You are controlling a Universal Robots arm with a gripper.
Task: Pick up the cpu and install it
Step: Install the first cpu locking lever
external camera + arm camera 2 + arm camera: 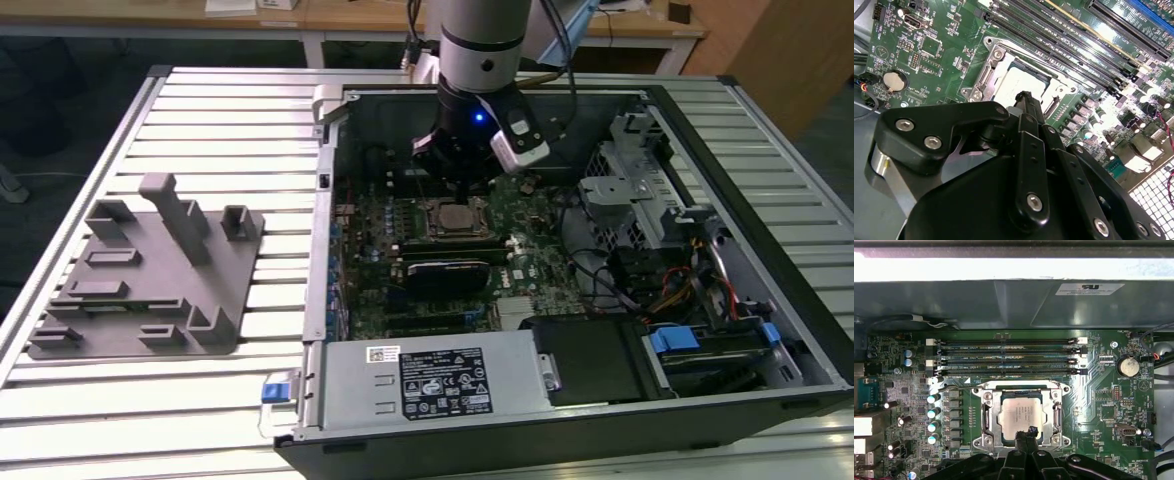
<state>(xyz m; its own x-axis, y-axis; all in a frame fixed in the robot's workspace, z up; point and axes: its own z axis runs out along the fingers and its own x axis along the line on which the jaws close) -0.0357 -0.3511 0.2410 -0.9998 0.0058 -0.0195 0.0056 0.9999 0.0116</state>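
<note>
The cpu, a flat silver square, lies seated in the metal-framed socket on the green motherboard. In the exterior view the cpu sits mid-board inside the open computer case. My gripper hangs just over the cpu's edge, its black fingertips pressed together with nothing between them. The second wrist view looks past the gripper at the cpu beyond its tips. From outside, the gripper reaches down into the case directly above the socket.
A grey plastic fixture tray lies on the slatted table at the exterior view's left. Inside the case are a black module, the power supply, cables and drive bays. Memory slots run beside the socket.
</note>
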